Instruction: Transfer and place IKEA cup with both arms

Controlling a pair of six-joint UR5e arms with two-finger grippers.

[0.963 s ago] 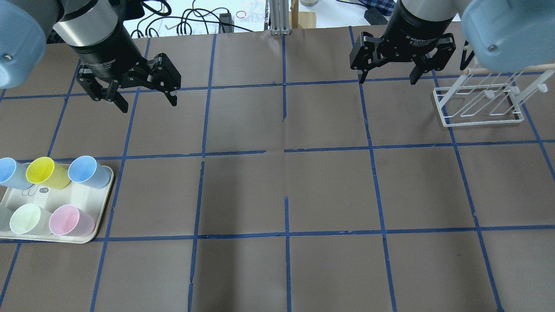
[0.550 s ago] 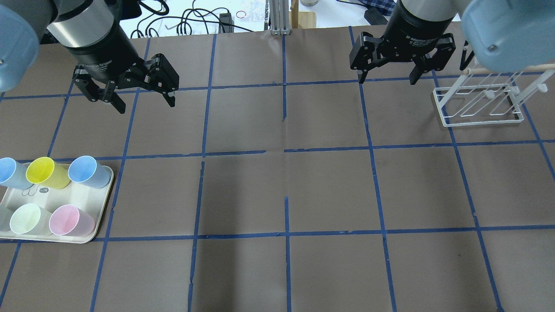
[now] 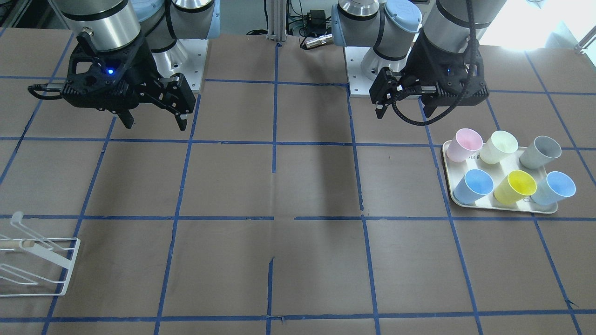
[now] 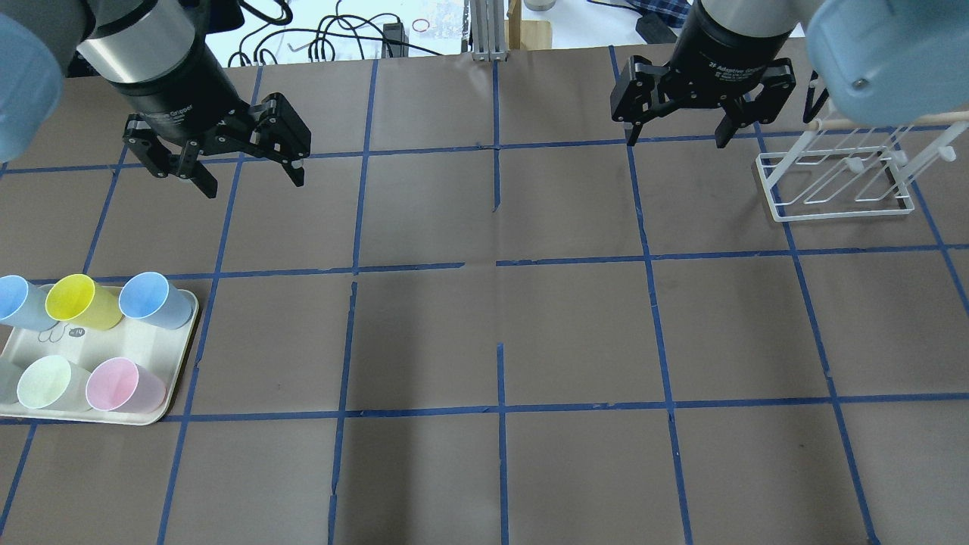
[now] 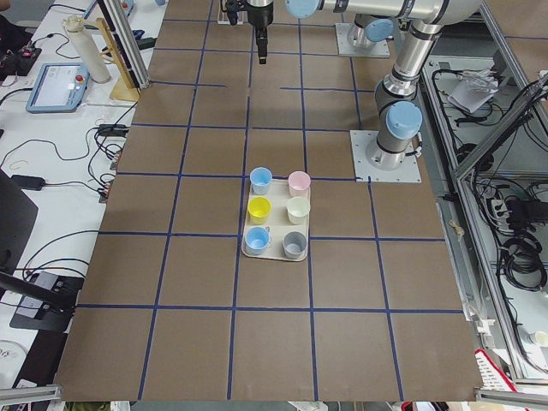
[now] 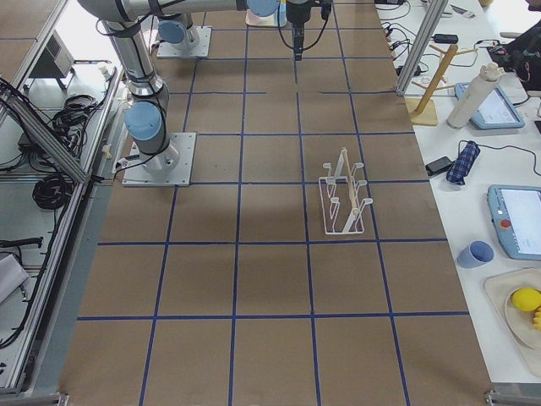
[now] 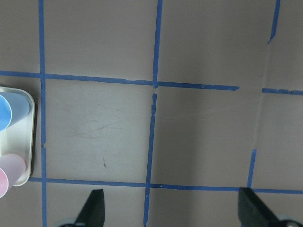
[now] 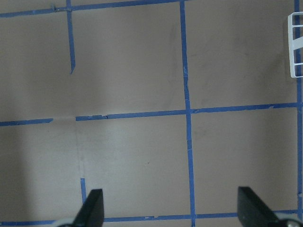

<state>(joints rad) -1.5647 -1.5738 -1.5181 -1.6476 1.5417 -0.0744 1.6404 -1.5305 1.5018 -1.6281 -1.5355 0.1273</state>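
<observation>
The grey IKEA cup (image 3: 540, 152) stands upright at the near left corner of a cream tray (image 3: 503, 208), next to the pale green cup (image 3: 498, 147); from the left side the grey cup (image 5: 294, 245) is at the tray's near corner. My left gripper (image 4: 253, 184) hangs open and empty above the table, well beyond the tray (image 4: 182, 356); it also shows open in the front view (image 3: 405, 111) and its wrist view (image 7: 173, 210). My right gripper (image 4: 676, 139) is open and empty near the rack, likewise in the front view (image 3: 155, 124) and its wrist view (image 8: 170, 210).
On the tray also stand a pink cup (image 4: 121, 384), a yellow cup (image 4: 79, 301) and two light-blue cups (image 4: 151, 297). A white wire rack (image 4: 833, 182) stands at the table's right. Blue tape lines grid the brown table; cables lie beyond its far edge.
My left gripper has shifted slightly to the left and turned a little, still open. The right gripper and the cups have not moved.
</observation>
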